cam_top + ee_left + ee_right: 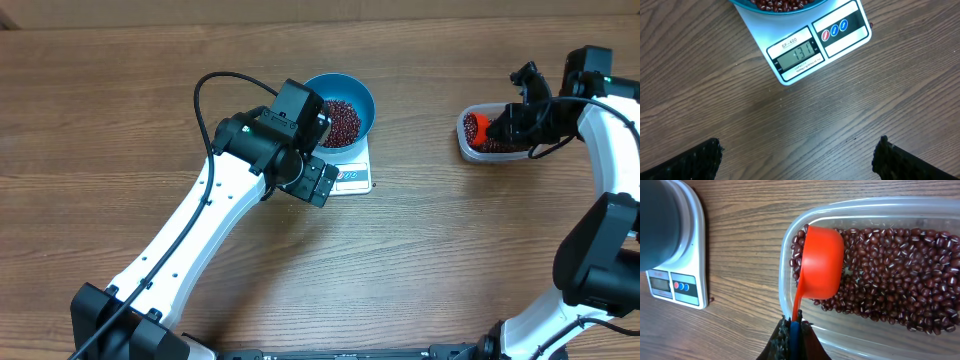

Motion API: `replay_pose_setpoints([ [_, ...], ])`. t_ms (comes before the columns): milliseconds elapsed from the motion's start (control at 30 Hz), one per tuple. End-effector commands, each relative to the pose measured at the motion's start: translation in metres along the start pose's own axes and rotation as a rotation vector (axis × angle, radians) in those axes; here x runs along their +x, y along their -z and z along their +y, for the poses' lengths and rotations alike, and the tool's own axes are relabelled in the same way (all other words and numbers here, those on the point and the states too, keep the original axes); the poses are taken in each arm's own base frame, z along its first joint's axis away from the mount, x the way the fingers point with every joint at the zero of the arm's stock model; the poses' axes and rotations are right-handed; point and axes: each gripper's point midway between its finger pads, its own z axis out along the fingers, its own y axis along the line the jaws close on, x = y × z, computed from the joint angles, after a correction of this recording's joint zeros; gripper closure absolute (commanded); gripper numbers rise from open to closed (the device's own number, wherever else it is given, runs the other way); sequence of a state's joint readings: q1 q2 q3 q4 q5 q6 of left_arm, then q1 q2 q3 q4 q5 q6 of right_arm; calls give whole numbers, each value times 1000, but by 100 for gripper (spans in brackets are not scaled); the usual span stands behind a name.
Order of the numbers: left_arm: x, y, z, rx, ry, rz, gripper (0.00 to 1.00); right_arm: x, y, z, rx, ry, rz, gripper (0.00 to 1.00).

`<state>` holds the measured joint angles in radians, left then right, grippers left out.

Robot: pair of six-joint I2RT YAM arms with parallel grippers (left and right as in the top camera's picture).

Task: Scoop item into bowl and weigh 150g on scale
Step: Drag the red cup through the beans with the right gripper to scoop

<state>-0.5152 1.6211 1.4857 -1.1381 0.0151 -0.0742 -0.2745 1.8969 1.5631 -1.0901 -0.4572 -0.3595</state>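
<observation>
Overhead clock, 12 = far edge. Left arm (200, 230) ran diagonally from 7 o'clock up to the scale (352, 180), and its wrist overhung the bowl (350, 100) at 9, so approach from 7–9 was blocked. Left gripper (799, 160) sat at the scale's 7 o'clock corner, jaws spread wide over bare table (430, 260). Lane between bowl and tub (466, 140), bowl's 3 o'clock, was free. Tub interior was taken: scoop (822, 262) on the beans (900, 275), right gripper (792, 332) clamped on its handle. Right arm (610, 130) walled the tub's 3 o'clock side.
</observation>
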Motion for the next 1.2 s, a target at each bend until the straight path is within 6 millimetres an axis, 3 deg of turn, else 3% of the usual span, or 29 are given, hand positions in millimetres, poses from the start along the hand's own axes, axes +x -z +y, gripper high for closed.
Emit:
replay_pose_setpoints([
  [0, -2, 6, 0, -2, -17, -18, 0, -3, 6, 5, -43, 2, -31, 96],
  [567, -2, 6, 0, -2, -17, -18, 0, 1, 16, -19, -15, -58, -47, 97],
  [1167, -2, 6, 0, -2, -17, -18, 0, 4, 28, -15, -174, -139, -91, 96],
])
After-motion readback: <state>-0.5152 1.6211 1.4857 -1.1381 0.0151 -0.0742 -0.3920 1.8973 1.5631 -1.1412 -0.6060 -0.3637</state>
